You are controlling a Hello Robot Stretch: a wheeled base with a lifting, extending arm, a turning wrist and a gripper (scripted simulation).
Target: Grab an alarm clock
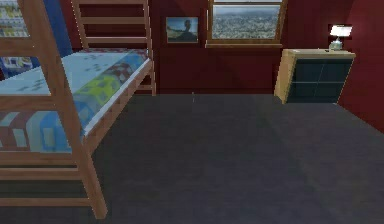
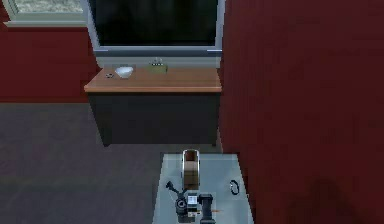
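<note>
in the arm side view a small pale table (image 2: 222, 170) stands at the bottom, beside a red wall (image 2: 300, 100). near the table's far edge, left of its middle, stands a small brown and white upright thing (image 2: 190, 162), boxy enough to be the alarm clock, though too small to say for sure. a dark ring-shaped thing (image 2: 234, 187) lies near the table's right edge. the gripper (image 2: 183, 200) shows over the table's near half, on the near side of the upright thing; whether it touches that thing cannot be told, and with the tabletop things behind it i cannot tell whether it holds anything. farther out a wood-topped desk (image 2: 190, 82) carries a wide dark screen (image 2: 155, 22) along its back edge, a white bowl (image 2: 124, 71) toward its left end and a small greenish thing (image 2: 158, 67) near its middle. in the forward view a wooden bunk bed (image 1: 70, 90) with blue patterned bedding and a ladder (image 1: 112, 25) stands on the left, on dark carpet (image 1: 230, 160). a framed picture (image 1: 182, 28) and a window (image 1: 245, 22) are on the far wall, and a dresser (image 1: 315, 78) in the right corner bears a lamp (image 1: 338, 38) near its right end.
</note>
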